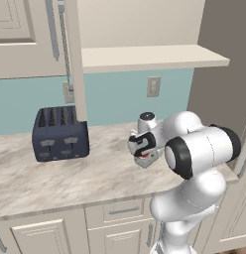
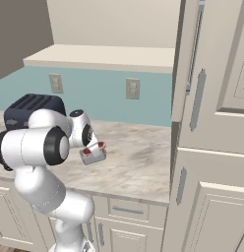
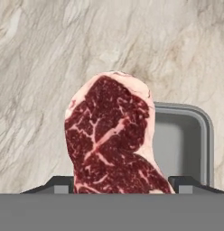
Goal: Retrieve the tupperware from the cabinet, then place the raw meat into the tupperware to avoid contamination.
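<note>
The raw meat (image 3: 111, 135), a dark red slab with pale marbling and a fat rim, sits between the finger tips of my gripper (image 3: 120, 182), which is shut on it. Just behind and below the meat is the tupperware (image 3: 186, 140), a shallow grey tray on the marble counter; the meat hides its left part. From the base cameras, the gripper (image 1: 144, 152) (image 2: 93, 147) hangs low over the tupperware (image 1: 149, 160) (image 2: 94, 157), with a sliver of red meat (image 1: 144, 155) (image 2: 87, 151) showing. The cabinet (image 1: 145, 57) (image 2: 104, 54) above stands open, with a bare shelf.
A dark blue toaster (image 1: 60, 134) (image 2: 33, 106) stands on the counter (image 1: 70, 178) left of the arm. The open cabinet door (image 1: 75, 59) (image 2: 185, 64) hangs edge-on above the counter. Wall outlets (image 1: 153, 87) (image 2: 132, 88) sit on the blue backsplash. Drawers and doors run below the counter's front edge.
</note>
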